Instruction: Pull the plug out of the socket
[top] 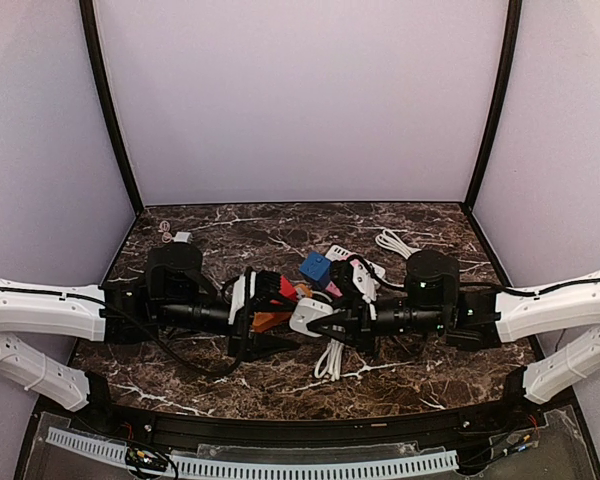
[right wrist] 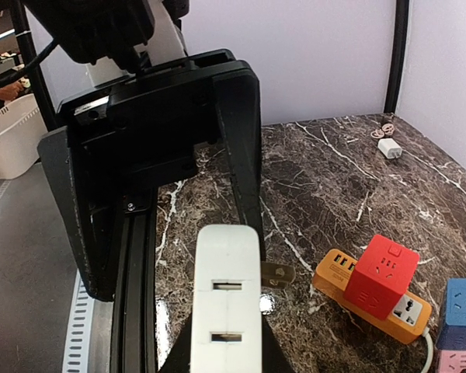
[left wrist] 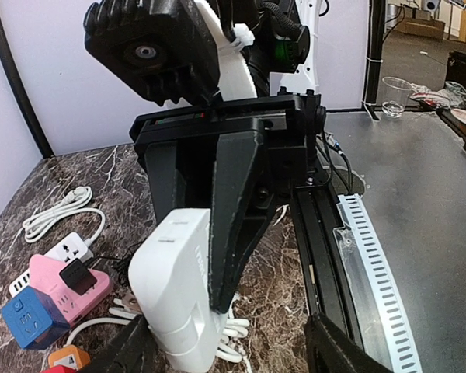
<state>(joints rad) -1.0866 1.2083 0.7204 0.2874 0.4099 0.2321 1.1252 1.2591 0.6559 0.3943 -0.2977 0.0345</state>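
Socket block of white rounded plastic [right wrist: 227, 307], two outlets showing, clamped in my right gripper [right wrist: 227, 353]; left gripper [left wrist: 237, 350] spread apart.

I log lilac walls [top: 300, 100] at 9, 12 and 3 o'clock. Black posts [top: 111, 110] stand in the back corners. Table [top: 230, 225]: dark veined marble. Light even.

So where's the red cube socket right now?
The red cube socket sits low on the right of the right wrist view, on the orange power strip, just left of the blue cube.
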